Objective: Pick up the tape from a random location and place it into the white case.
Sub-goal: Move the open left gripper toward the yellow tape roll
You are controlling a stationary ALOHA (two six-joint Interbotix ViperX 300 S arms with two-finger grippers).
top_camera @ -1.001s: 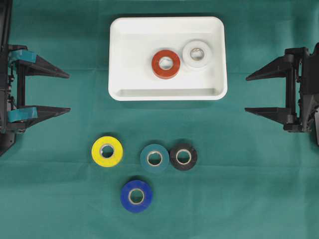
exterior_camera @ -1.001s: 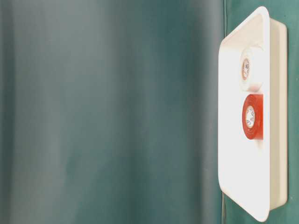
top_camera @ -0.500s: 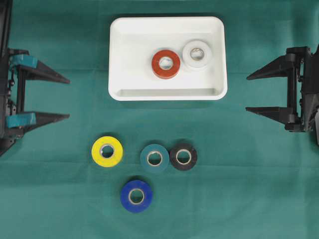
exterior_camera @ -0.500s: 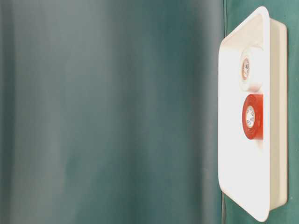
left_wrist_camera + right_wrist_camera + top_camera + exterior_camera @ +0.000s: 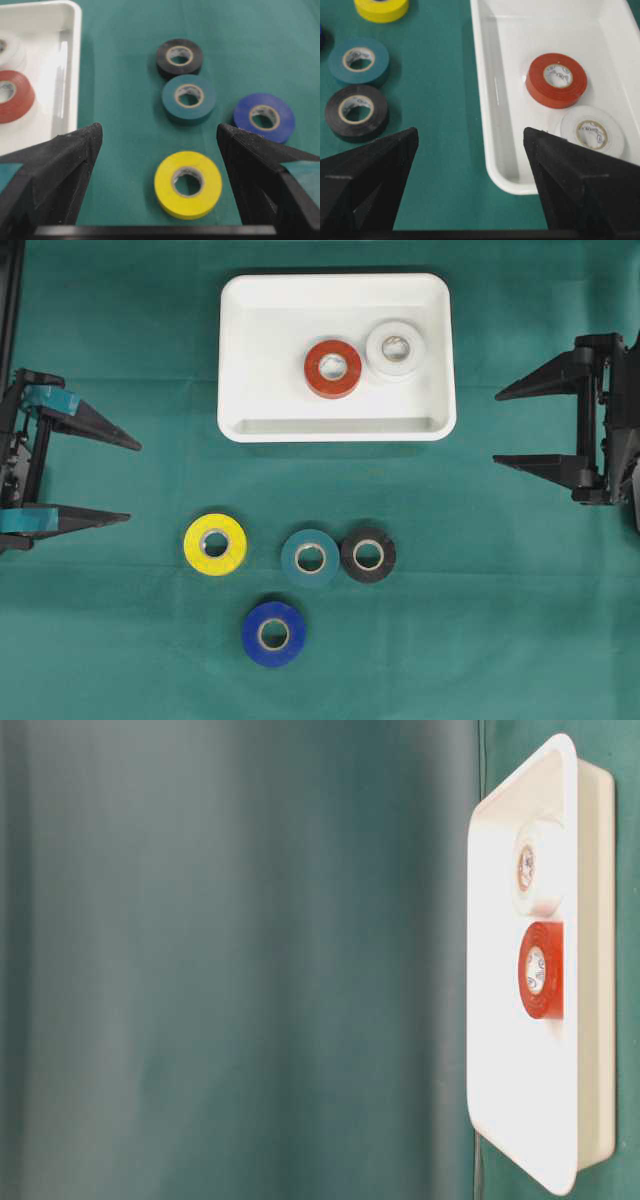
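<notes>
Nearest the lower edge of the overhead view, a blue tape roll (image 5: 273, 634) is lying flat on the green worktop (image 5: 500, 640), hole facing up. Farther toward the white case (image 5: 232, 360), three more rolls are sitting in a rough row: a yellow tape roll (image 5: 215, 543) on the left, a teal tape roll (image 5: 310, 557) in the middle and a black tape roll (image 5: 368, 555) touching the teal one on its right. All four are lying flat outside the case, well apart from its near rim.

The white case is a shallow rectangular tray with rounded corners and a raised rim, its long axis running left to right across the overhead view. Inside it, a red tape roll (image 5: 333, 368) and a white tape roll (image 5: 395, 348) are resting flat just beside each other, right of the case's centre, the white one closer to the far right corner.

The left tool (image 5: 127, 481) is hovering at the left edge, level with the gap between the case and the row of rolls, its two fingers spread wide and pointing toward the middle, holding nothing. In the left wrist view the yellow roll is lying between those spread fingers, apart from both. The right tool (image 5: 495, 429) is hanging at the right edge, beside the case's near right corner, fingers likewise spread and empty, pointing inward.
</notes>
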